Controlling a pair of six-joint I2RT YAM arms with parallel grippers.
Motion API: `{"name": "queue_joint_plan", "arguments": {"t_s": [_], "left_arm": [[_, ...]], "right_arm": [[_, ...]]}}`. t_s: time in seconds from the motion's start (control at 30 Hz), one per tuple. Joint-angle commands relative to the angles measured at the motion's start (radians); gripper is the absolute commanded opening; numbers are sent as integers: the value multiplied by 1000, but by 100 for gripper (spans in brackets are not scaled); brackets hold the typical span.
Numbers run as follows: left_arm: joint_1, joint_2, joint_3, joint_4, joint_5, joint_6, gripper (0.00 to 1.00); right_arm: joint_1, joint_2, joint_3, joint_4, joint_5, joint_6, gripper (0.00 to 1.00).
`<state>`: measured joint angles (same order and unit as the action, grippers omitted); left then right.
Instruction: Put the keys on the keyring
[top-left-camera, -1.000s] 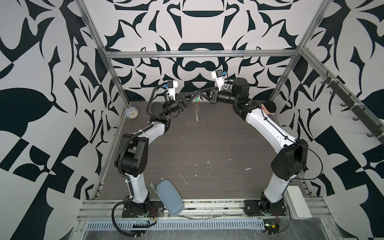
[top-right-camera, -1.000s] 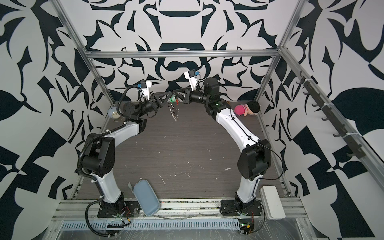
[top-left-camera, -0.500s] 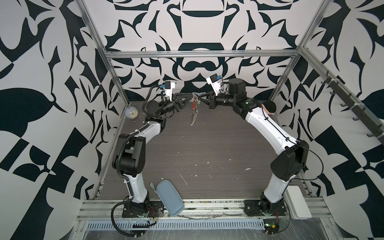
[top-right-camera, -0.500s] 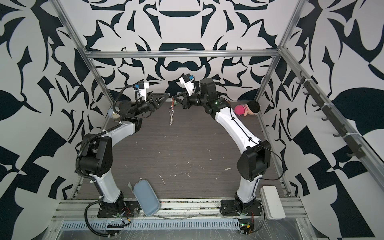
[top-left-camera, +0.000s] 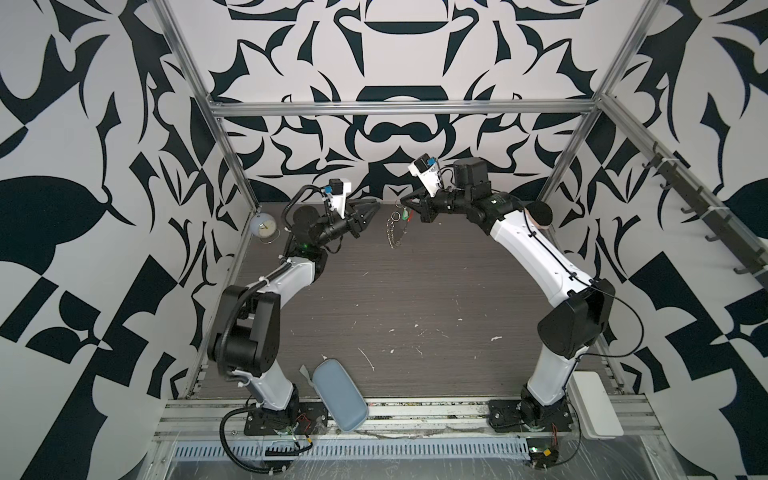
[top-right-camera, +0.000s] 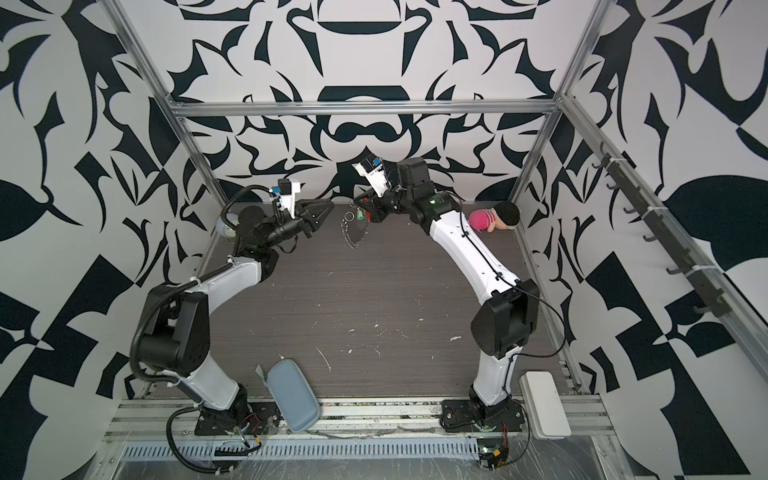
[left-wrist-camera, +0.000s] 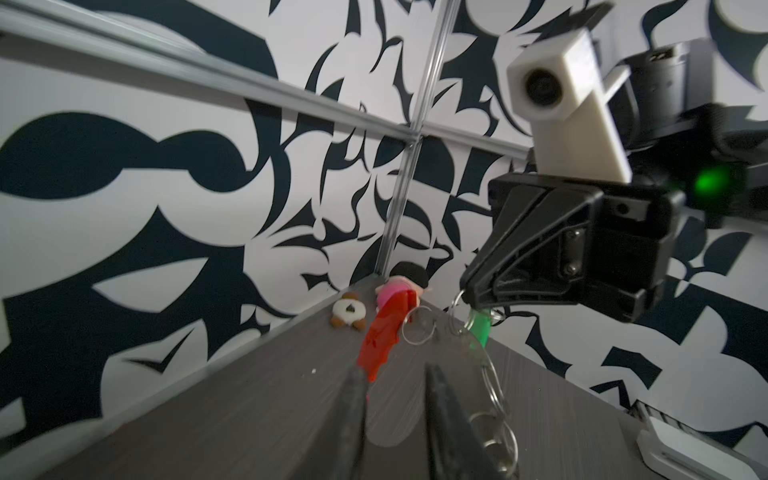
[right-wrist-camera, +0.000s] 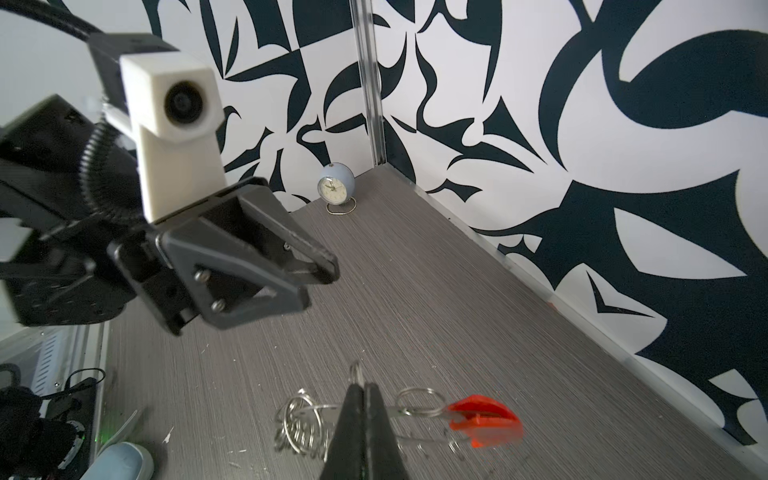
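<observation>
1. The right jaws are clamped shut on the wire of the keyring. They hold it in the air along the back wall, well apart from the clock. Its red bar and small rings dangle clear of the tabletop.
2. The key, with its green tag, hangs on the keyring's far side from the clock, just under the right jaws' tips. It looks threaded on already, though blur hides the joint.
3. The left jaws stand partly open and empty, between the clock and the keyring, near the loop but not touching it.
4. To do this step well, I judge, keep the right grip steady so the loop does not swing. Draw the left jaws straight back toward the clock without snagging a dangling ring, then check that the key hangs by itself.
5. The wall is close behind the keyring. Open tabletop lies forward of the clock, as far as a blue case at the front edge. A doll sits in the back corner opposite the clock.
</observation>
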<state>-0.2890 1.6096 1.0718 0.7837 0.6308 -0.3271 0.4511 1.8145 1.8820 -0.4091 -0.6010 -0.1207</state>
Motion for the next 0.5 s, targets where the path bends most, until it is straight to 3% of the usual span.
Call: {"name": "queue_joint_plan", "arguments": {"t_s": [0.0,0.07,0.17,0.3,0.47], "left_arm": [[-10,-122,50,-374,-196,211,41],[1,-147,70,-449,-140,241,52],[11,-140,136,-599,44,368,55],[30,-75,316,-922,271,579,47],[75,15,477,-1146,422,675,36]], "right_arm": [[2,-28,28,23,-21,-25,0],[2,-25,29,26,-42,-15,0],[3,-17,29,38,-97,8,0],[9,-20,22,38,-146,0,0],[11,-36,7,38,-177,-15,0]]}}
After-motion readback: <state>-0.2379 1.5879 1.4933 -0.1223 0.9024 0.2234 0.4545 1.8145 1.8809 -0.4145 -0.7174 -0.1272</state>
